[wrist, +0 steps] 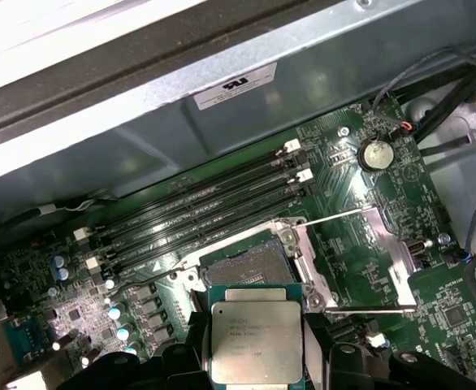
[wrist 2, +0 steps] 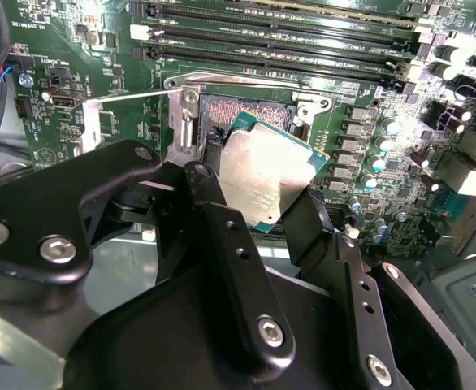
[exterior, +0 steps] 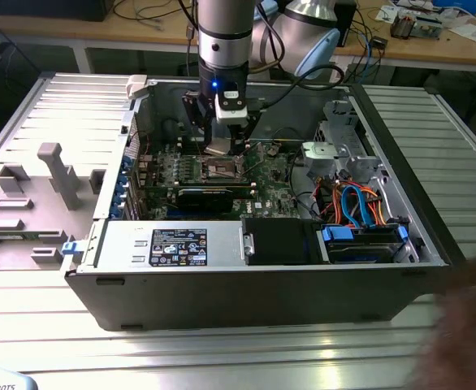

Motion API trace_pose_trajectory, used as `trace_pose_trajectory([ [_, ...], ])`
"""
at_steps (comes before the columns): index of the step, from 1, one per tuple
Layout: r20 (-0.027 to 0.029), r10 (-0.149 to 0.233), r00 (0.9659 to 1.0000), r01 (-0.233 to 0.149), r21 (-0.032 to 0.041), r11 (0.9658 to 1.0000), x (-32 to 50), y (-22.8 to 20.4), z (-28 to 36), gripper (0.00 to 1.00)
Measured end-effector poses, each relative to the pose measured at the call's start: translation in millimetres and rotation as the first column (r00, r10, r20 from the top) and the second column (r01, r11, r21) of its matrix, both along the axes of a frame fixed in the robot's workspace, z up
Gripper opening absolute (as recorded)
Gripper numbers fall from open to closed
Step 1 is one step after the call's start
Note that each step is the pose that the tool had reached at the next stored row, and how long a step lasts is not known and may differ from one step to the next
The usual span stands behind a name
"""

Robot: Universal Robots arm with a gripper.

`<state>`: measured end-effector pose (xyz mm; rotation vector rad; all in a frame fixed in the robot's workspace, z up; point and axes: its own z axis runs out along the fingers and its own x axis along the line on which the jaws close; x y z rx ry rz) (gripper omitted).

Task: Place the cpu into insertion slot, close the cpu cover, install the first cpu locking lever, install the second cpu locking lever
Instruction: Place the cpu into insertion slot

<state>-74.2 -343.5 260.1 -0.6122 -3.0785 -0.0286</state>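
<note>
Step in hand: we are judging this to be the first step, getting the cpu [wrist: 256, 341] into the insertion slot [wrist: 250, 264]; cover and levers are not yet closed.
Gripper: we are seeing the gripper [wrist 2: 262, 195] pinching the cpu by two opposite edges, its fingers drawn in to the chip's width and gripping nothing else.
Cpu: it is hanging over the green board [wrist: 335, 179], overlapping one edge of the slot in both wrist views, apparently not yet seated.
Slot: it is lying bare, near the memory slots [wrist: 205, 211].
Cpu cover [wrist: 399, 272]: it is lying swung open beside the socket.
What placing calls for: we are reckoning on centring the chip, squaring it, keeping it level, and lowering without sliding.
</note>
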Motion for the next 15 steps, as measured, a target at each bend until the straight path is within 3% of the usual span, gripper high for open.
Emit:
trace_pose_trajectory([
  [15, 0.0, -0.044, 0.999, 0.044, -0.0002, 0.999, 0.0, 0.0, -2.6, 0.54],
])
